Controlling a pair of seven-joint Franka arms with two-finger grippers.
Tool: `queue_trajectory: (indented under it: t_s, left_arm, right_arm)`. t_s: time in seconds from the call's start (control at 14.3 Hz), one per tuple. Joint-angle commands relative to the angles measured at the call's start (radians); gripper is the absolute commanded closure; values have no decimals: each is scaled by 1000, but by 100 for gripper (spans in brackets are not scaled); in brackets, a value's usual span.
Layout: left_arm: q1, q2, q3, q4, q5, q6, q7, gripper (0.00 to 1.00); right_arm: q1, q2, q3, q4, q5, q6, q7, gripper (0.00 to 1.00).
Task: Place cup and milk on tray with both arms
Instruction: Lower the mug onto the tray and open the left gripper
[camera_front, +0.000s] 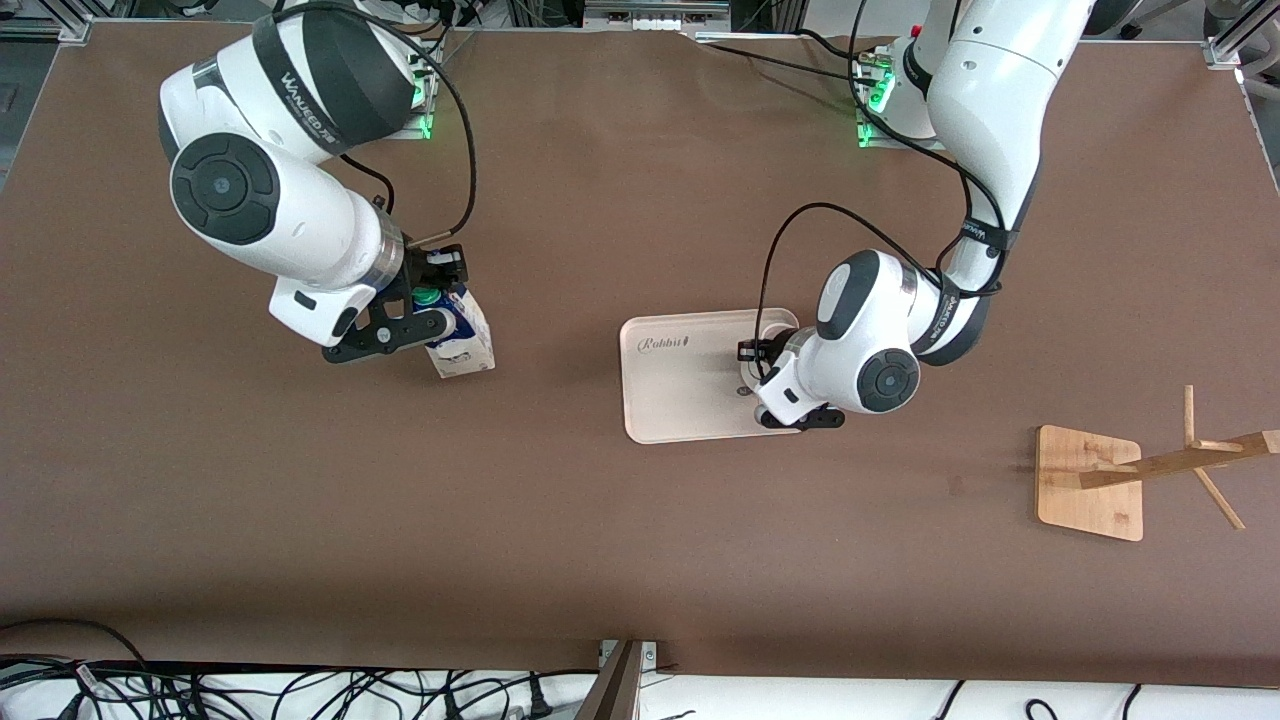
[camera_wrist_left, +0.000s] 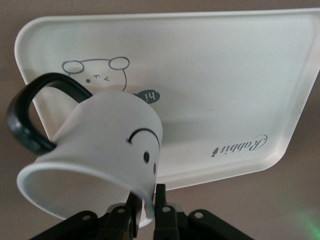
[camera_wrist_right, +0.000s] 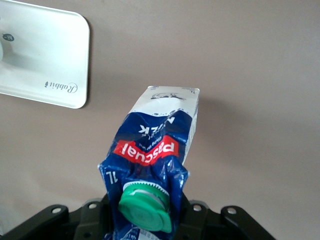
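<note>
Front cam sits high, looking down over the whole table at the tray (camera_front: 690, 375). Both wrist cams hang close above it, each catching that same tray (camera_wrist_left: 210, 65) (camera_wrist_right: 45, 60).

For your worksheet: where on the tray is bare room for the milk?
The tray is bare at its "Rabbit" end, toward the right arm. Its other end is crowded: the left claw holds the cup over it. The right claw grips the milk.
</note>
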Motion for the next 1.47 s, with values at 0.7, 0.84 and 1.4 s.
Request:
queue_trajectory:
  t_s: [0.7, 0.84, 1.4]
  left_arm:
    - [44, -118, 114, 39, 10, -166, 22, 0]
    - [101, -195, 155, 36, 17, -204, 28, 0]
    - [276, -488, 165, -48, 200, -232, 137, 0]
  right_arm:
    - [94, 86, -1, 51, 91, 115, 244, 57]
    - [104, 95, -1, 51, 130, 149, 289, 57]
    - [252, 163, -4, 49, 118, 270, 548, 57]
